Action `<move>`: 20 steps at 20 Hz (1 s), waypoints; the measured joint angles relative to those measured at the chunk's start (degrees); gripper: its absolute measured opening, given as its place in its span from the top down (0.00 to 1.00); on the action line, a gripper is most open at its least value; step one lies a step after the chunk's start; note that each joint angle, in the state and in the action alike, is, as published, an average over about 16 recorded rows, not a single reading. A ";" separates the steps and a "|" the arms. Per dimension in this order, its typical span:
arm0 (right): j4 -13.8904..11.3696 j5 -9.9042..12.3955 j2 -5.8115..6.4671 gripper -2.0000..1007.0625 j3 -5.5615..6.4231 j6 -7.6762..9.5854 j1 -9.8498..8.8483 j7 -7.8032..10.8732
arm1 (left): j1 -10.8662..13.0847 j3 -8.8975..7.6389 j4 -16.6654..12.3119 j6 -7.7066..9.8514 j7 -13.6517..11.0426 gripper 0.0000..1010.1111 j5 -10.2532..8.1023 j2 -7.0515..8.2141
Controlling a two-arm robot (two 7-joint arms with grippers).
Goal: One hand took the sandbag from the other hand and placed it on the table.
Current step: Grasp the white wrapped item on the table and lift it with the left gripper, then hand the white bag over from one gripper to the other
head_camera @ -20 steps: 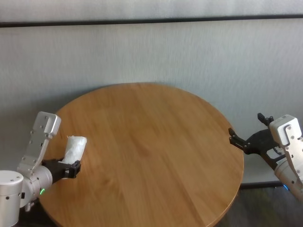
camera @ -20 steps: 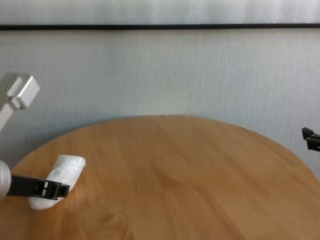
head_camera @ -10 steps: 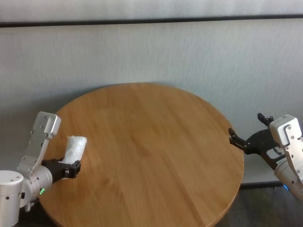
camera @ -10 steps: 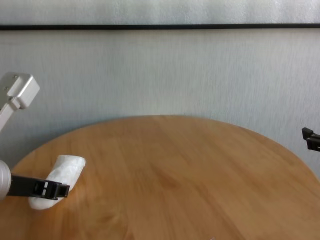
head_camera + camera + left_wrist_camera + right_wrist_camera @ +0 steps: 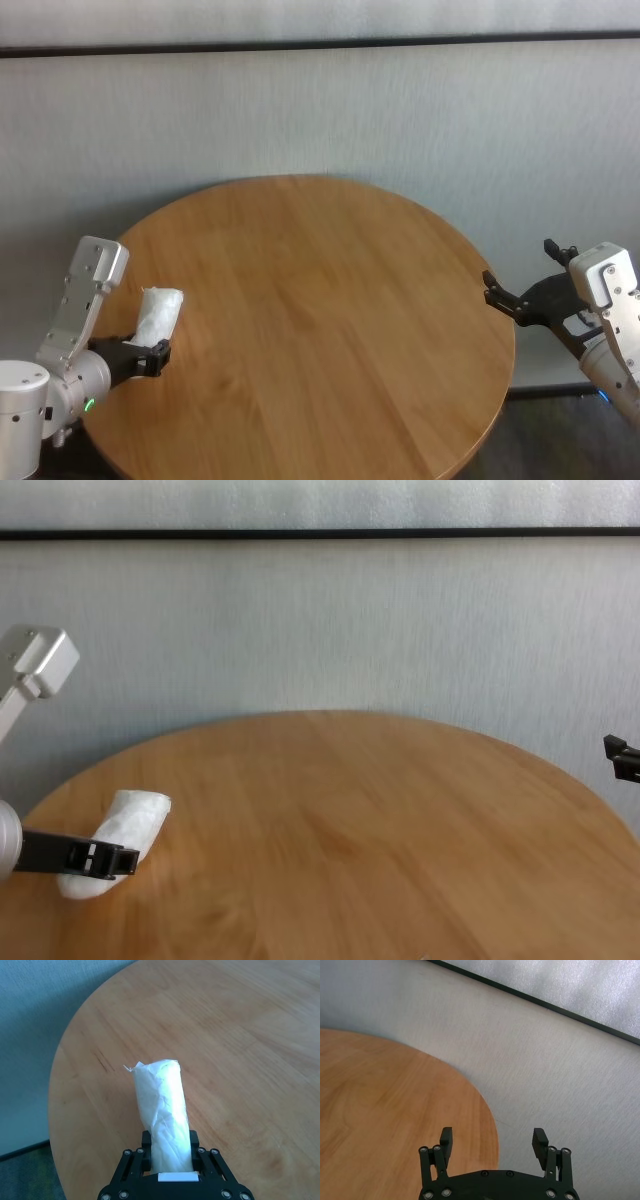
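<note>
The sandbag (image 5: 158,314) is a small white pouch, elongated and lumpy, with a crinkled, paper-like skin and a slightly ragged far end. It sits at the lower left of the head view, over the left part of the tabletop (image 5: 320,320); whether its underside touches the wood cannot be told. In the left wrist view it runs straight out from between the fingers (image 5: 146,1142), up the middle of the frame.

The tabletop is round, smooth, light-brown wood grain, filling the lower half of the head view. Behind it stands a pale grey textured wall crossed near the top of the frame by a thin dark horizontal strip.

The left hand (image 5: 148,355), on a silver wrist with a green glowing ring, reaches in from the lower left corner, clamped tight on the near end of the sandbag. The right hand (image 5: 520,283), at the right edge of the head view, hangs just off the tabletop's rim, its fingers spread wide with nothing between them, pointing toward the tabletop.
</note>
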 joint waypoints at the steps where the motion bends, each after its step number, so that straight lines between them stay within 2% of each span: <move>1: 0.00 0.00 0.00 0.00 0.00 0.00 0.00 0.00 | 0.00 0.00 0.00 0.00 0.00 0.56 0.00 0.00; 11: 0.00 0.00 0.00 0.00 0.00 0.00 0.00 0.00 | 0.21 -0.19 -0.16 -0.01 0.16 0.56 0.01 0.03; 20: 0.00 0.00 0.00 0.00 0.00 0.00 0.00 0.00 | 2.76 -2.55 -2.53 -0.58 1.57 0.56 0.34 0.39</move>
